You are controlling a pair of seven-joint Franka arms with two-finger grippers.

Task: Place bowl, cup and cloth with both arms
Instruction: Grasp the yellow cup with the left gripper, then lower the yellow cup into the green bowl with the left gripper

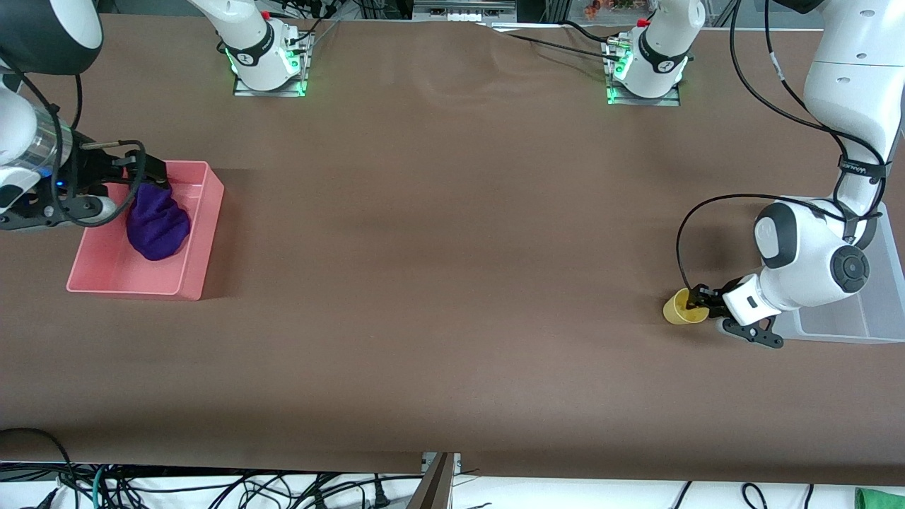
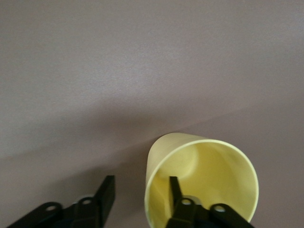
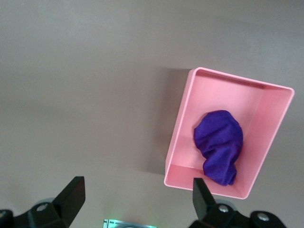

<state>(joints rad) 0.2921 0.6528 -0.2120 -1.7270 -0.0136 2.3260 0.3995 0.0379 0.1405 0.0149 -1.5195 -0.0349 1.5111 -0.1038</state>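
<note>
We see a wide brown table (image 1: pixel 452 283) with both white arms at work at its two ends. Toward the left arm's end stands a clear plastic bin (image 1: pixel 848 325), largely covered by the left arm. Toward the right arm's end sits a shallow rectangular pink plastic tray (image 1: pixel 194 272), and in it lies a crumpled purple cloth (image 1: pixel 157 225), bunched in a heap against the tray floor. The right gripper (image 1: pixel 145 173) hangs over the tray well above the cloth; in the right wrist view its fingers (image 3: pixel 71 197) stand wide apart with nothing between them, so we judge the cloth already placed and released.

The small tapered yellow cup (image 1: pixel 683 307) stands upright on the table, just beside the clear bin, mouth turned toward the left gripper (image 1: pixel 700 300). In the left wrist view one finger (image 2: pixel 176 194) reaches inside the cup's mouth and the other stays outside the wall, with a gap showing, so the grip is not yet clenched. We see no green bowl anywhere.

The step in hand, as we judge it, is picking up the cup. Next the fingers should pinch the cup wall firmly, then lift and carry it over the clear bin, taking care the thin rim does not slip.
</note>
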